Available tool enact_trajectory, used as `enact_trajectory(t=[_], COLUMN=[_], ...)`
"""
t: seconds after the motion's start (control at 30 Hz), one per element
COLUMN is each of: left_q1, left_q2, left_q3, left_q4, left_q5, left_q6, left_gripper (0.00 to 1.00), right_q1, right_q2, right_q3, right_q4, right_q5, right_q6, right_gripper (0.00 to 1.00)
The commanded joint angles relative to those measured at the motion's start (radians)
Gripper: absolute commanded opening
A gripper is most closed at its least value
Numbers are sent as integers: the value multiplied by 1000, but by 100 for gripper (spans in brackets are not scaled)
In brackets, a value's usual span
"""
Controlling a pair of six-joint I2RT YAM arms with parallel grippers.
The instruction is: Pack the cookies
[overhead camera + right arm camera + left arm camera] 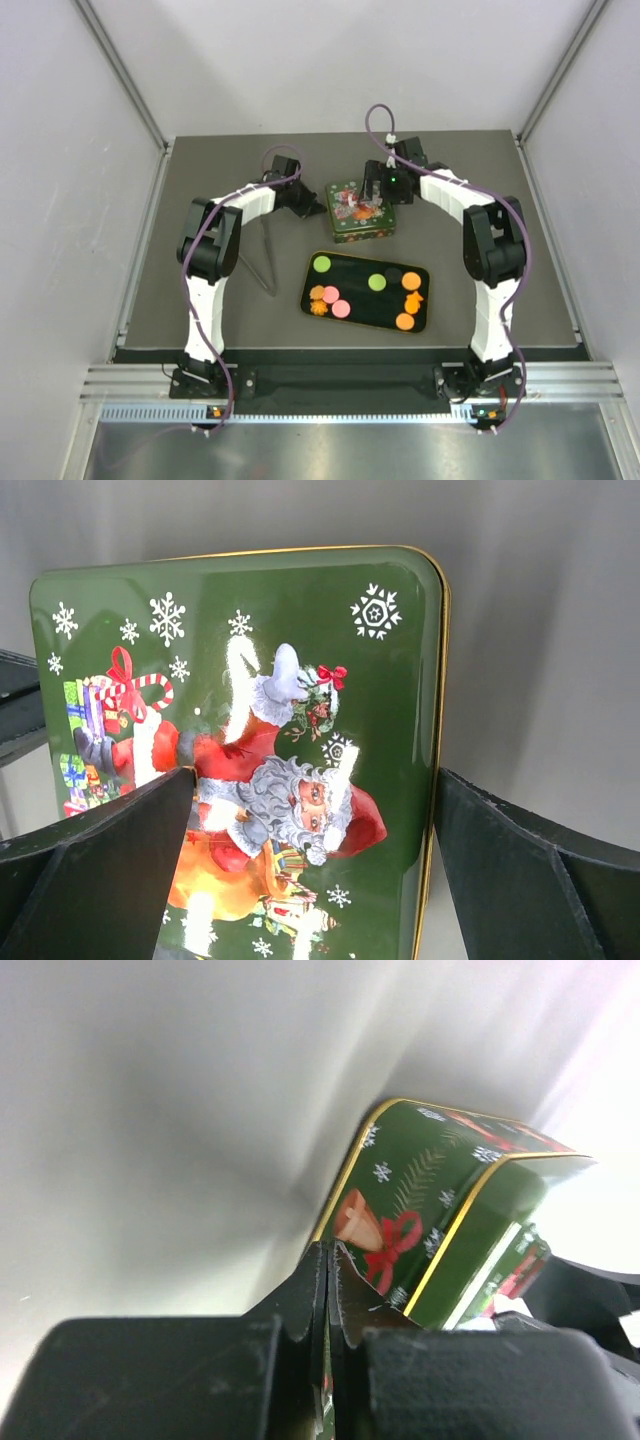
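Observation:
Several cookies, among them orange discs (411, 279), pink discs (341, 308), green discs (321, 264) and orange flower shapes (413, 298), lie on a black gold-rimmed tray (360, 305) in front of the arms. Behind it stands a green Christmas tin (361, 210) with its Santa lid (300, 680) on. My left gripper (318, 205) is shut and empty, its tips (330, 1255) right at the tin's left side (440, 1210). Over the lid hangs my right gripper (376, 192), wide open (312, 775). One finger (110, 870) is above the lid, the other (520, 870) past its gold right edge.
A pair of thin grey tongs (268, 255) lies on the dark mat left of the tray, beside the left arm. White walls close the table in on three sides. The tin and the tray stand close together in the middle.

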Motion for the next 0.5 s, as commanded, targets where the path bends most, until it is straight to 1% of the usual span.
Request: enact_trajectory(t=[0.0,0.07,0.27,0.37,0.47], left_q1=[-17,-14,4,19,36], left_q2=[-21,-27,-62,-84,-111], left_q3=[28,28,-14,-52,-115], left_q4=[134,133,124,124,133], left_q5=[108,106,91,83,70], left_q6=[-8,3,27,31,37], left_gripper=[0,0,1,2,4], right_q1=[3,-6,-33,-36,-43], right_q2=[-23,-42,-48,-52,-63], right_q3=[-49,-62,-65,-67,-75], right_q4=[-29,-11,14,20,29], right_q5=[-18,9,-7,2,25], right_q6=[33,54,88,93,113], right_gripper=[100,100,99,100,100])
